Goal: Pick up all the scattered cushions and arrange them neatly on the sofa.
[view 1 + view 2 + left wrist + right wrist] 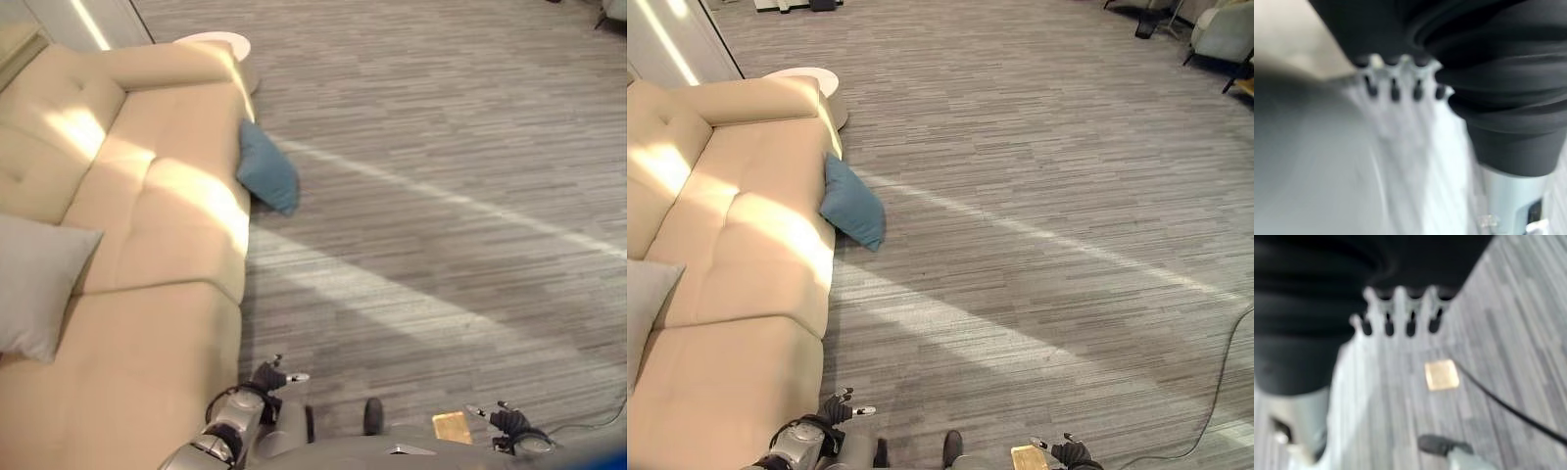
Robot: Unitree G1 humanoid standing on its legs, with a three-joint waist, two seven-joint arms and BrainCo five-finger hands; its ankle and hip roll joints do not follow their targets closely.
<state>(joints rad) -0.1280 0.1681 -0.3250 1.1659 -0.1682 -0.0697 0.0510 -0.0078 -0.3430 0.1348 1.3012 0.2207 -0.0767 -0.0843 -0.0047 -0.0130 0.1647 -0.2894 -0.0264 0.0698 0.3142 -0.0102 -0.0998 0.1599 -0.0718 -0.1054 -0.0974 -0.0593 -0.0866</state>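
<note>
Reaching the soft teal-blue square cushion (266, 167) is my next job, I judge: walk closer, stoop, and take it by a free corner so it lifts off cleanly. It leans tilted against the front of the beige upholstered sofa (147, 245), lower corner on the grey striped carpet (441, 196). A pale grey cushion (34, 284) already sits on the seat. My left hand (272, 377) and right hand (509, 421) hang low, fingers relaxed, holding nothing.
</note>
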